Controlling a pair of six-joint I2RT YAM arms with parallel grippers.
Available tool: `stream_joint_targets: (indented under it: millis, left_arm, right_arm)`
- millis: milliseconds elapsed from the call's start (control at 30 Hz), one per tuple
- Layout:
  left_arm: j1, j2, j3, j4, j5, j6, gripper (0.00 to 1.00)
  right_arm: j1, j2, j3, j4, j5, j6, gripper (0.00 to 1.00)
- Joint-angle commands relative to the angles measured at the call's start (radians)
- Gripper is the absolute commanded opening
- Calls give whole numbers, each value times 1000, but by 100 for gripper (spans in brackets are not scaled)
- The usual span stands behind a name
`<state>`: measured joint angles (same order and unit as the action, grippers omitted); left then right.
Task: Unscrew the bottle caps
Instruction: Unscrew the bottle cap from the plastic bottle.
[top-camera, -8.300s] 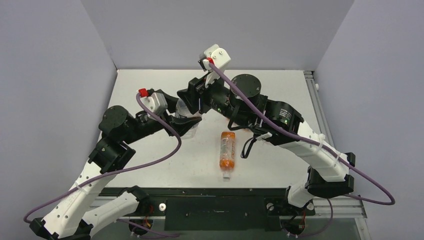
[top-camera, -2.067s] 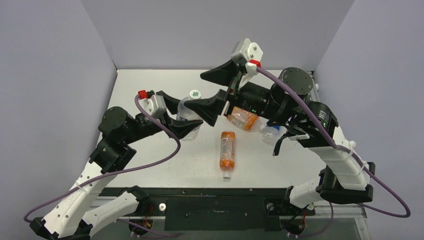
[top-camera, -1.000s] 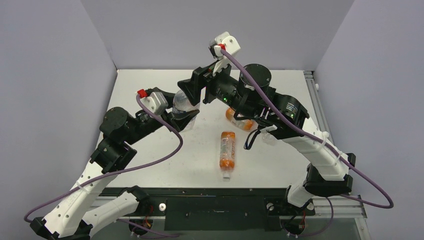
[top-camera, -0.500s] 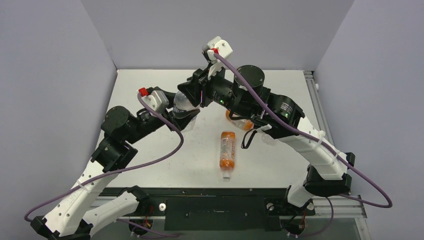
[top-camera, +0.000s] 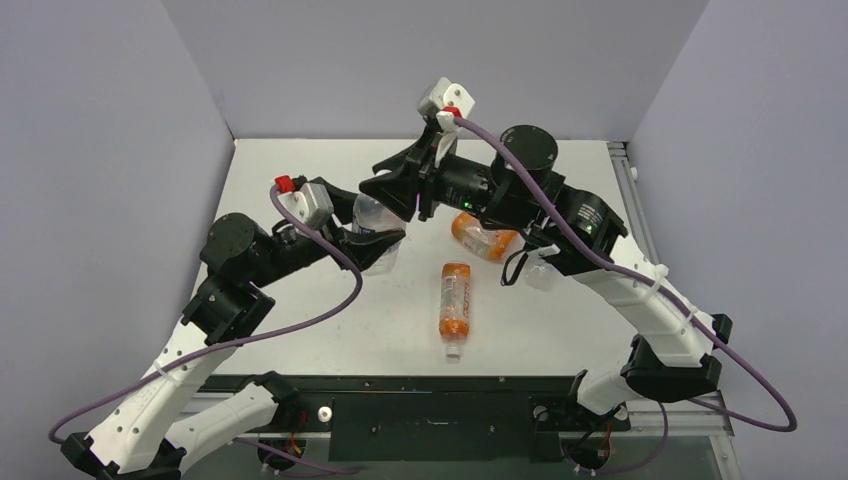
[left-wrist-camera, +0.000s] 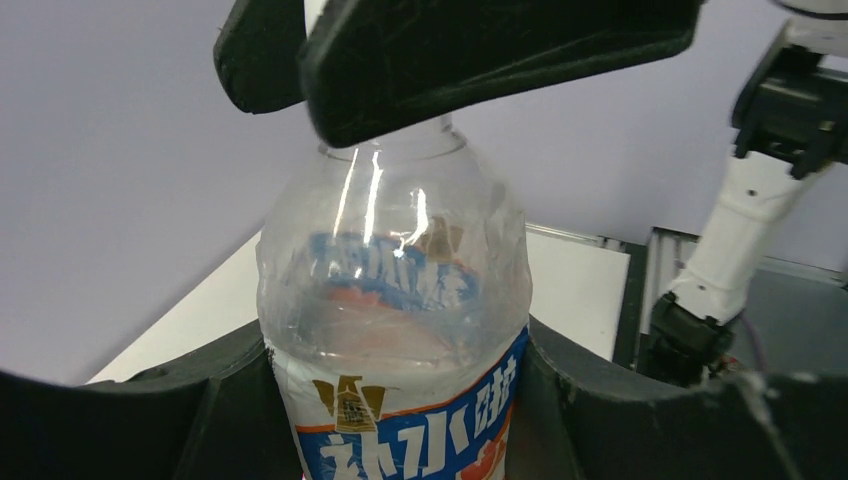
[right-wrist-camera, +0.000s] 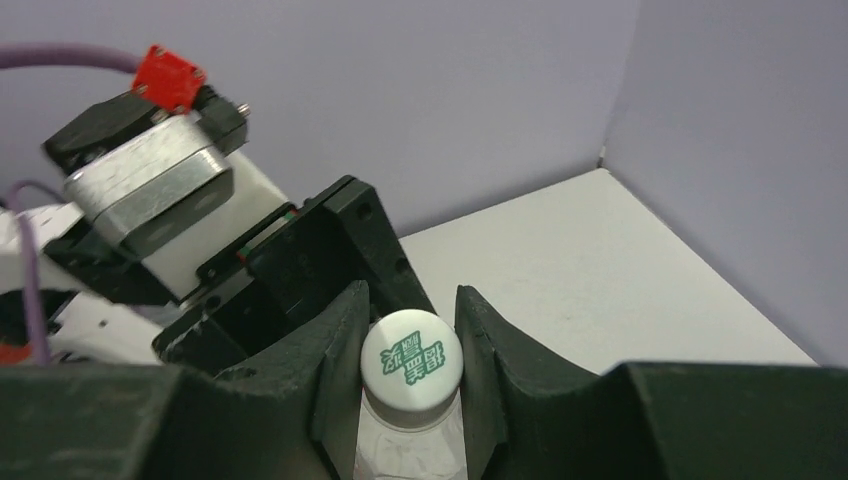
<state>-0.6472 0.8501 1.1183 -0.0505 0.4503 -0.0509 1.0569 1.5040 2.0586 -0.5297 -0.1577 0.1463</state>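
At the back-left of the desk (top-camera: 350, 330), the left end effector (top-camera: 372, 243) clasps the upright clear bottle (left-wrist-camera: 395, 300) round its body; thin, light plastic, likely to dent or spin if held loosely. The right end effector (right-wrist-camera: 411, 330) is clenched on its small white cap (right-wrist-camera: 411, 365); the cap's sides look the best place to hold.

We take this for a robotics lab test cell: a bare white surface (top-camera: 400, 340) boxed in on three sides by plain grey-lilac panels (top-camera: 100, 150). A left arm (top-camera: 190, 350) and a right arm (top-camera: 650, 310) are bolted to a black rail (top-camera: 430, 425) along its near edge, purple cables (top-camera: 357, 280) loop off them, and metal framing (top-camera: 622, 165) runs down its right edge.
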Motion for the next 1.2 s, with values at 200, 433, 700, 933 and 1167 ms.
stream_joint_targets:
  millis: [200, 433, 700, 933, 1167]
  left_arm:
    - [-7, 0, 104, 105, 461, -253, 0]
    - [-8, -11, 96, 71, 427, -213, 0]
    - [-8, -34, 26, 55, 84, -56, 0]
    - [-8, -29, 12, 36, -17, 15, 0]
    - [-8, -29, 14, 12, -49, 33, 0]
  right_arm:
    - [-72, -125, -95, 150, -754, -59, 0]
    - [-88, -70, -47, 72, -588, -61, 52]
    - [-3, -117, -59, 141, 54, 41, 82]
    - [99, -14, 100, 8, 269, 34, 83]
    - [100, 49, 119, -23, 332, 79, 82]
